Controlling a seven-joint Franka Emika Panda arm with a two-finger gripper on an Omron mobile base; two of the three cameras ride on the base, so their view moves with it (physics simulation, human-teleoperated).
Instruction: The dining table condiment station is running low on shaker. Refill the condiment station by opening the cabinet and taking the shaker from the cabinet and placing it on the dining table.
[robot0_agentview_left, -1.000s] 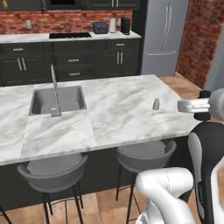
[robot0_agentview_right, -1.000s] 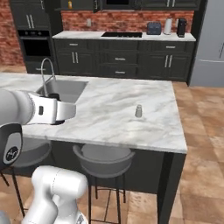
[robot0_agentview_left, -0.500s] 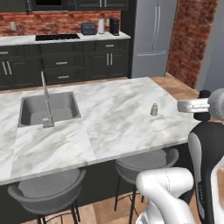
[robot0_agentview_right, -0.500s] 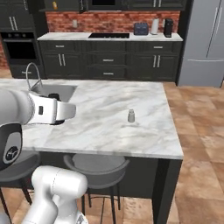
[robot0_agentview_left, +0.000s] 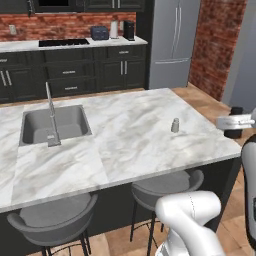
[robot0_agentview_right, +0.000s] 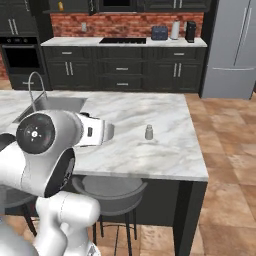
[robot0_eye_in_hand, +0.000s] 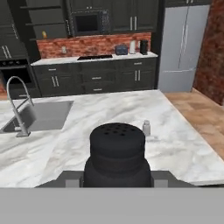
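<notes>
- The black shaker (robot0_eye_in_hand: 117, 154) sat clamped in the gripper (robot0_eye_in_hand: 117, 177), upright, its perforated top facing the hand camera.
- In the left base view, the shaker (robot0_agentview_left: 233, 123) appeared as a dark cylinder at the right edge of the frame, held just off the right end of the dining table (robot0_agentview_left: 130, 135) and above floor level.
- The dining table (robot0_agentview_right: 165, 150) carried a white-grey veined marble top with an inset steel sink (robot0_agentview_left: 54, 123) and a faucet (robot0_agentview_left: 50, 116) on its left portion.
- A small grey shaker (robot0_agentview_left: 175, 125) stood upright on the marble near the right end of the table, well apart from the sink; the same item (robot0_eye_in_hand: 146, 128) showed in the hand view just beyond the held shaker.
- Two grey round stools (robot0_agentview_left: 167, 185) stood along the near side of the table.
- Behind the table ran a dark counter line with a cooktop (robot0_agentview_left: 63, 43), a toaster (robot0_agentview_left: 100, 33) and a red brick backsplash (robot0_agentview_left: 70, 25).
- A steel refrigerator (robot0_agentview_left: 172, 42) stood to the right of that counter.
</notes>
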